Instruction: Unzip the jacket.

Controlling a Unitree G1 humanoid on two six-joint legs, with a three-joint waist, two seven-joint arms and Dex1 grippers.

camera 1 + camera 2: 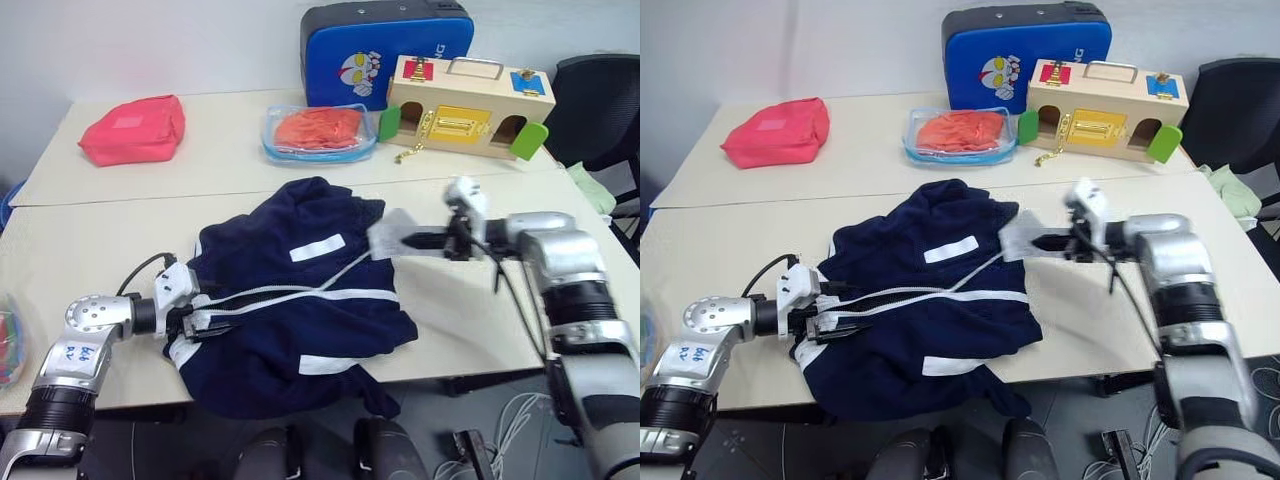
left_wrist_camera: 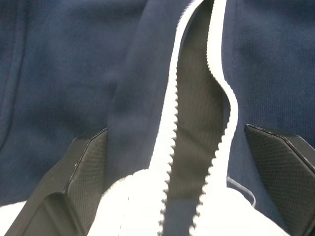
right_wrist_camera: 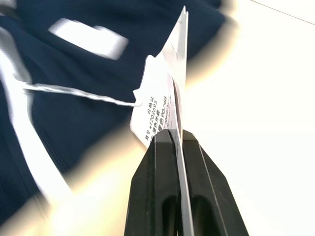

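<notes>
Table (image 1: 480,310): jacket (image 1: 290,310) unzipped; right pincer (image 3: 176,140) pinches paper tags (image 3: 165,105).

the two head views look forward and down over the table (image 1: 470,330) from above, a little apart, sharing the whole jacket (image 1: 290,310) with the blue case (image 1: 1025,50) at 12 o'clock. the left wrist view sits very close over the zipper (image 2: 170,132). the right wrist view looks closely along its fingers (image 3: 167,196) at the tags (image 3: 165,108).

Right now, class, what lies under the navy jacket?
The jacket lies spread on the pale table, one corner drooping over the near edge. Whatever else may be beneath it is covered by the fabric.
</notes>
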